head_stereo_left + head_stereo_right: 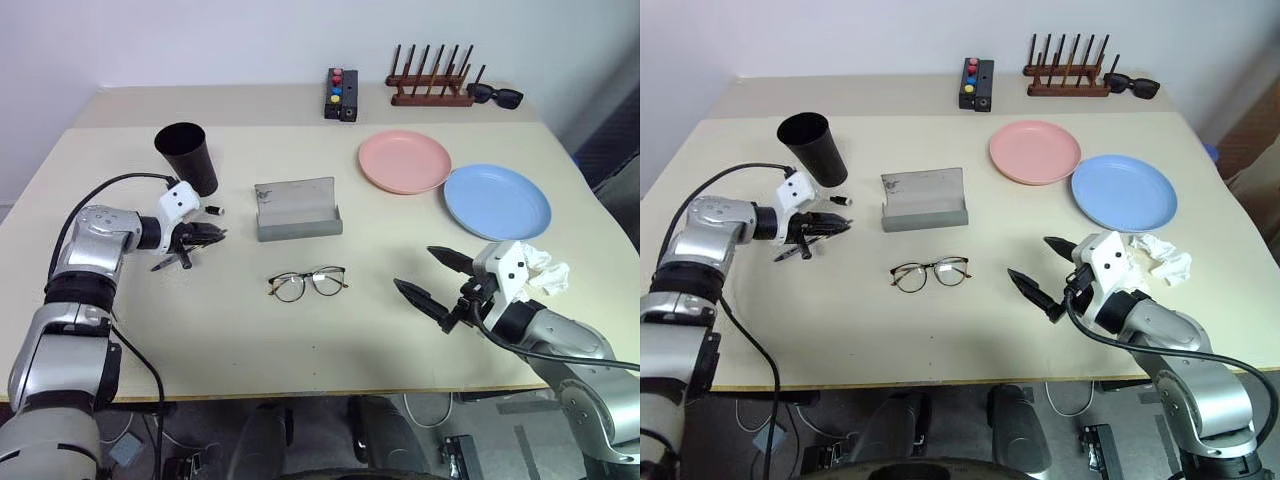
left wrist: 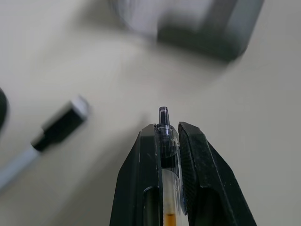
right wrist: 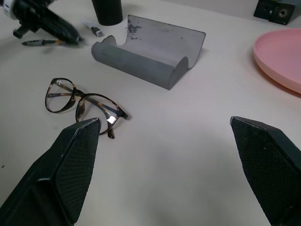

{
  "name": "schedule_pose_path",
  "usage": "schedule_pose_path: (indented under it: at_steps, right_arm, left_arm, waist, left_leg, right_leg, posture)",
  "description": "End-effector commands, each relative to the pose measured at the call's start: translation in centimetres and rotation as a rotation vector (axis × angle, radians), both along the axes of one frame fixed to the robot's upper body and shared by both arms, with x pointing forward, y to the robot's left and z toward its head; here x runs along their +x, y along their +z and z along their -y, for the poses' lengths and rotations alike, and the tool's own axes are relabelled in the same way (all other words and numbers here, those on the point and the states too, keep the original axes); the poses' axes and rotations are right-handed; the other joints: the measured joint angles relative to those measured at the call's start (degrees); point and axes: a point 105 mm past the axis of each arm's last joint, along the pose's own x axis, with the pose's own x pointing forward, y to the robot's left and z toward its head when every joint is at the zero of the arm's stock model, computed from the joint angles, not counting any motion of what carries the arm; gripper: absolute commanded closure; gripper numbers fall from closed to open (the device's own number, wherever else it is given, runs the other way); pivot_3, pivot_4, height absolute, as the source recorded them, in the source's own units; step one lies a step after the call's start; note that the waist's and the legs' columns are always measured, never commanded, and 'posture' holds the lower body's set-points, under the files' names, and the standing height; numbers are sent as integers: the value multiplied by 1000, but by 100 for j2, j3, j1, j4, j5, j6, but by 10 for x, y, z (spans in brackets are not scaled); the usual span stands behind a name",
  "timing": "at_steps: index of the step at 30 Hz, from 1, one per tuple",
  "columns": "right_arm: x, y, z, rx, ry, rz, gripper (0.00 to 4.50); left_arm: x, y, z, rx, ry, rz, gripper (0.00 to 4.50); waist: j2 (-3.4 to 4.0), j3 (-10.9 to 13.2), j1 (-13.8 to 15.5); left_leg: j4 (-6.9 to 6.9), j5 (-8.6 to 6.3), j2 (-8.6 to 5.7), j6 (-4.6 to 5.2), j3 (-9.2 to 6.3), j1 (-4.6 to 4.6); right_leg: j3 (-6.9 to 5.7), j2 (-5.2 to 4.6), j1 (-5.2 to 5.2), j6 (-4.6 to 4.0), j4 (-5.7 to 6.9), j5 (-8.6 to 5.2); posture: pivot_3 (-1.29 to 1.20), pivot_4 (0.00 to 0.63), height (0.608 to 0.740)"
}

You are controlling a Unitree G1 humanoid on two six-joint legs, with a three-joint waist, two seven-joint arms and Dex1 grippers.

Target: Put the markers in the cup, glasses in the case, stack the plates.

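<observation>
Our left gripper point(image 1: 203, 236) was clamped on a pen point(image 2: 165, 141): in the left wrist view its dark tip poked out between the two closed black fingers point(image 2: 138, 179), with a clear barrel visible lower down. The pen's other end hung below the gripper, just above the tabletop point(image 1: 230, 330). The gripper sat just in front of the black cup point(image 1: 186, 156), which stood upright near the table's left rear.

The second marker point(image 1: 212, 210), white with a black cap, lay flat on the table between the cup and the grey case point(image 1: 297, 209), close to the cup's base. The case rested open in the middle of the table, its lid standing up behind the tray. The wire-framed glasses point(image 1: 307, 282) lay just in front of it, lenses facing us, apart from the case.

Our right gripper point(image 1: 432, 277) hovered with its jaws spread wide and nothing in them, to the right of the glasses. Behind it sat the light blue plate point(image 1: 497, 201), and the salmon pink plate point(image 1: 404, 161) lay beside that one, their rims touching or nearly so, unstacked. A crumpled white tissue point(image 1: 549, 270) lay near the right wrist.

At the far edge stood a wooden peg rack point(image 1: 431, 80), black sunglasses point(image 1: 496, 95) and a small button box point(image 1: 341, 94).
</observation>
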Motion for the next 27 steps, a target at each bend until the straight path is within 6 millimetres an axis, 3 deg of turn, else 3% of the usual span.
schedule_pose_path:
  at_steps: [1, 7, 12, 18, 27]
  right_arm:
    - [-1, 13, -6, -2, 33, 49, 0]
    - [6, 16, -15, 4, 78, 58, 0]
    - [11, 18, -20, 9, 105, 64, 0]
    - [12, 18, -29, 22, 131, 65, 0]
    - [5, 15, -36, 44, 135, 60, 0]
  left_arm:
    - [-5, 61, 15, -219, -24, 169, 4486]
    - [10, 138, 19, -493, 146, 457, 4486]
    - [24, 176, 13, -524, 299, 688, 4486]
    - [40, 195, 6, -495, 440, 868, 4486]
    - [57, 184, -20, -482, 631, 882, 4486]
  waist:
    - [-1, 0, 15]
    - [-7, 3, 0]
    - [-7, 3, -15]
    - [-10, 5, -1]
    - [-16, 8, -9]
  left_leg:
    - [2, 0, -2, 0, -2, -2]
    - [8, 1, -5, -1, -3, 8]
    - [9, 1, -18, -2, -1, 12]
    - [5, 1, -31, -2, -5, 12]
    - [4, 1, -50, -1, -13, 6]
  right_leg:
    - [-1, -2, 0, 0, 0, 0]
    - [-1, 1, 7, 1, 4, 1]
    - [-1, 4, 6, 2, 11, 1]
    - [-1, 2, 4, 2, 13, 1]
    - [-1, -10, 4, 16, 12, 3]
  posture:
    - [0, 150, 735]
    - [0, 150, 735]
    - [0, 150, 735]
    - [0, 150, 735]
    - [0, 150, 735]
